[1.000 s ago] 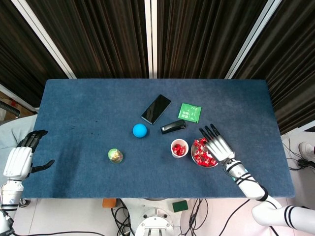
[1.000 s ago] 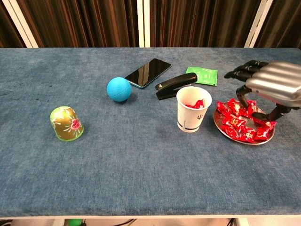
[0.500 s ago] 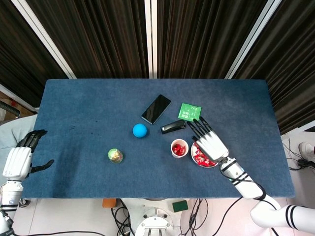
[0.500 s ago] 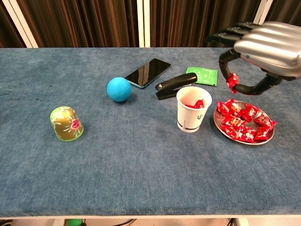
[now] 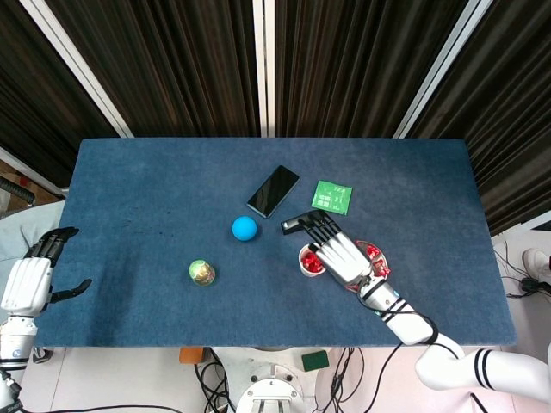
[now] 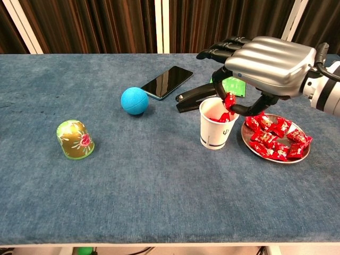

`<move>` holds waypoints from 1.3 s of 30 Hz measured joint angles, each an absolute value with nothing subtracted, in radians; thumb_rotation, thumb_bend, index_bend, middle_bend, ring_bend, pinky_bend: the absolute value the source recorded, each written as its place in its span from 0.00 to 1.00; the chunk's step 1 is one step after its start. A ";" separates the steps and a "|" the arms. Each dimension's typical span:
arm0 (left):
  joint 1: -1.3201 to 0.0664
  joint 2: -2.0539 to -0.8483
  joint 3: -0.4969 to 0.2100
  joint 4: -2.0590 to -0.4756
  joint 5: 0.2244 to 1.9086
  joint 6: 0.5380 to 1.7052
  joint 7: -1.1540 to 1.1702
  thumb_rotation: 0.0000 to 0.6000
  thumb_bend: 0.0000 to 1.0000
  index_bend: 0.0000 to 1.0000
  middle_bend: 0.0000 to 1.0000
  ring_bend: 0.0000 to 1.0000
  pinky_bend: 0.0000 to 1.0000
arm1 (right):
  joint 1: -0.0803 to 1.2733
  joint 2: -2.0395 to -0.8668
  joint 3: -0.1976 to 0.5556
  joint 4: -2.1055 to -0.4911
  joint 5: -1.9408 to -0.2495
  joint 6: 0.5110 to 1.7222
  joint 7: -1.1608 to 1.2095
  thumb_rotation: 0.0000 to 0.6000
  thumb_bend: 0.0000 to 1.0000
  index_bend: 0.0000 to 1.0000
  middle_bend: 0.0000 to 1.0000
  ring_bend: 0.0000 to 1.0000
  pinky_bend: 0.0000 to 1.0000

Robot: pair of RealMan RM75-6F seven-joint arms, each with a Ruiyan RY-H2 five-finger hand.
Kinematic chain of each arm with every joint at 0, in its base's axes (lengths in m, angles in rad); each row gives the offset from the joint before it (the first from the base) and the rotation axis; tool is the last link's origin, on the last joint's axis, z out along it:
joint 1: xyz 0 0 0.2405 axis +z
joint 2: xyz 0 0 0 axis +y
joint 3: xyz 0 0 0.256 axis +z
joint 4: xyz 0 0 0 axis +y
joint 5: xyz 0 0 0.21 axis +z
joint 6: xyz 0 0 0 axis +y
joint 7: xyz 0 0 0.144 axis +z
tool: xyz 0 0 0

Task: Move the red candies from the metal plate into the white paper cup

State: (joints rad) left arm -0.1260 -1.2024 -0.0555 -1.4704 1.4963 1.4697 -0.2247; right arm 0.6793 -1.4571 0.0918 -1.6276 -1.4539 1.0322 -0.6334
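Right hand (image 6: 265, 61) over the cup (image 6: 217, 125), pinching one red candy (image 6: 229, 100) between thumb and a fingertip, the rest of the fingers fanned forward past the rim. Candy hanging just above the cup mouth, a hair toward 3 o'clock of centre. Looks light and crinkly: a small wrapped sweet, slick foil, likely to squirt out if squeezed on its fat middle. Best taken across the body where the wrapper bunches, or by a twisted end. No fragility worth fearing; a short drop into the cup should do no harm.

Inside the cup, more red already showing, count unclear. At 3 o'clock of the cup, just beside it, the plate (image 6: 245, 138) with the candies (image 6: 276, 138) heaped and overlapping: roughly eight, not countable exactly.

Further out: one stapler (image 6: 194, 98) at 11 o'clock of the cup, one green packet (image 6: 232, 85) behind it under the fingers, one phone (image 6: 167, 82) at 10, one blue ball (image 6: 134, 100) at 9, one green-gold dome (image 6: 75, 139) far out at 9.

Left hand (image 5: 30, 280) well off at the table's near-left edge, fingers loosely apart, holding nothing.
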 measured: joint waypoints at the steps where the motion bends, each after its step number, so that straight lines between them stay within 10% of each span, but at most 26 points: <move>1: -0.126 -1.202 -0.056 -1.470 1.497 1.470 -0.226 1.00 0.12 0.16 0.14 0.10 0.24 | 0.681 -1.459 0.092 -1.626 -1.454 1.032 -0.632 1.00 0.36 0.41 0.01 0.00 0.00; 9: -0.125 -1.201 -0.056 -1.470 1.499 1.472 -0.227 1.00 0.12 0.16 0.14 0.10 0.24 | 0.689 -1.457 0.093 -1.631 -1.459 1.030 -0.626 1.00 0.35 0.17 0.01 0.00 0.00; 39: -0.126 -1.200 -0.053 -1.487 1.499 1.467 -0.203 1.00 0.12 0.16 0.14 0.10 0.24 | 0.599 -1.373 0.036 -1.480 -1.312 0.985 -0.584 1.00 0.35 0.36 0.02 0.00 0.00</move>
State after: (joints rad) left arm -0.1259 -1.1999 -0.0533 -1.4872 1.4989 1.4666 -0.2029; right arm 0.5987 -1.3725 0.0364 -1.4803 -1.3121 0.9851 -0.5843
